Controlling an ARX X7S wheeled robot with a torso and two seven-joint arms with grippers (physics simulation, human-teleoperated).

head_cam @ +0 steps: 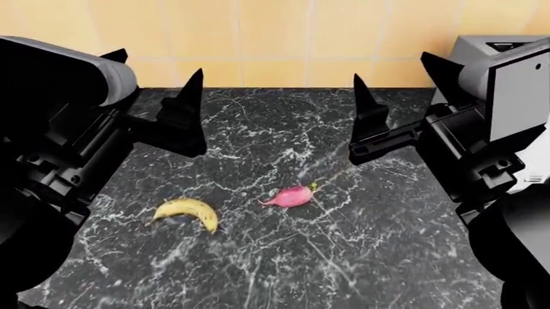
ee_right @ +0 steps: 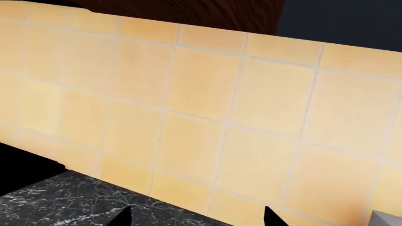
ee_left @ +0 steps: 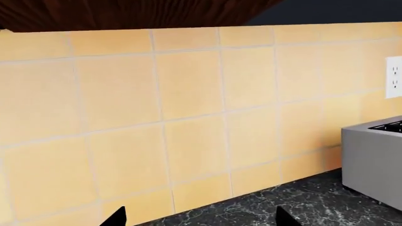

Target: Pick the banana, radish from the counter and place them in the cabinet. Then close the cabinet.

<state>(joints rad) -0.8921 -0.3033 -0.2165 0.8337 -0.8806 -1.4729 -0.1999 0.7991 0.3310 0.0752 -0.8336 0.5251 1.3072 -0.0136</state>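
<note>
The dark grey-black marble table (head_cam: 284, 270) with white veining carries a small curved yellow banana (head_cam: 187, 212) and, just beside it but apart, a small pink-red oval radish (head_cam: 292, 196). A grey metal toaster (head_cam: 478, 55) stands at its back corner against the tiled wall.

One banana (head_cam: 187, 212) and one radish (head_cam: 290, 196) lie on the single marble counter (head_cam: 361, 257), the banana left of the radish. Two grippers hang above that counter, the left gripper (head_cam: 154, 74) and the right gripper (head_cam: 397, 77), one to each side. One grey toaster (head_cam: 481, 48) stands right of the radish, and one white wall outlet (ee_left: 394, 76) shows above it.
</note>
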